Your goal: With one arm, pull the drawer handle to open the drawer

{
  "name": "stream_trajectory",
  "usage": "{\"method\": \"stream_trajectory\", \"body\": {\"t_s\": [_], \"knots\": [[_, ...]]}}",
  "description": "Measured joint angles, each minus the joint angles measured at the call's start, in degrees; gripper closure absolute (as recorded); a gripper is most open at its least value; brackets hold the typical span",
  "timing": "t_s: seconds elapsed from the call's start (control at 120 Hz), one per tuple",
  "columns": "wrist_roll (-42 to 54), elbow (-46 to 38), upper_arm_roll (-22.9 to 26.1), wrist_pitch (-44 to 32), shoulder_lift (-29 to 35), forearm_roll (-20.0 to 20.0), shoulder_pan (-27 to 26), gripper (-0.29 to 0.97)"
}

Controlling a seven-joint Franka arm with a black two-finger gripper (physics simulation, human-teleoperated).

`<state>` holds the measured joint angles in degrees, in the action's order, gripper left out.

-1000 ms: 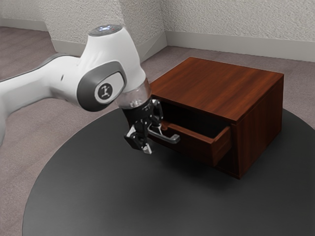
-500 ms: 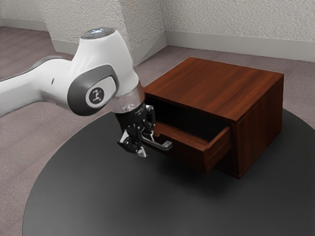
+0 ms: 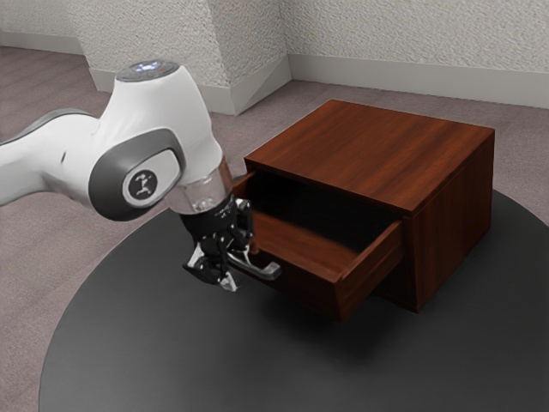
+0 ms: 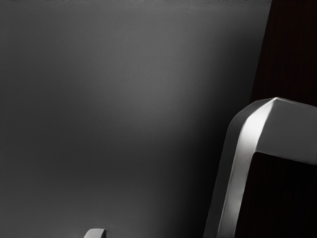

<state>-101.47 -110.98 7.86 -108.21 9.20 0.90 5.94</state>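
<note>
A dark wood cabinet (image 3: 377,163) stands on a round black table (image 3: 171,360). Its single drawer (image 3: 322,257) is pulled well out toward the exterior view's left, and its inside looks dark. A silver bar handle (image 3: 257,269) is fixed to the drawer's front. My black gripper (image 3: 221,262), open, hooks the handle from above, at its left end. In the wrist view the handle (image 4: 247,148) appears as a bent silver bar against the dark drawer front (image 4: 292,54), with the table (image 4: 124,99) beneath.
The white arm (image 3: 129,163) reaches in from the exterior view's left, above the table's edge. A carpeted floor (image 3: 51,86) and a textured wall corner (image 3: 232,43) lie behind. Open table surface stretches in front of the drawer.
My gripper has moved toward the exterior view's lower left with the handle hooked on it. The drawer has slid further out of the cabinet with it.
</note>
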Motion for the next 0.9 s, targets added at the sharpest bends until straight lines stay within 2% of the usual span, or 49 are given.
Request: {"method": "stream_trajectory", "body": {"t_s": [0.275,0.658,0.9], "knots": [[-0.08,-4.57,0.04,0.20,5.30,0.00,0.17,0.47],[-0.48,-8.49,0.15,0.51,9.15,-0.05,0.32,0.47],[-0.61,-8.66,0.08,0.69,9.28,-0.07,0.28,0.46]]}}
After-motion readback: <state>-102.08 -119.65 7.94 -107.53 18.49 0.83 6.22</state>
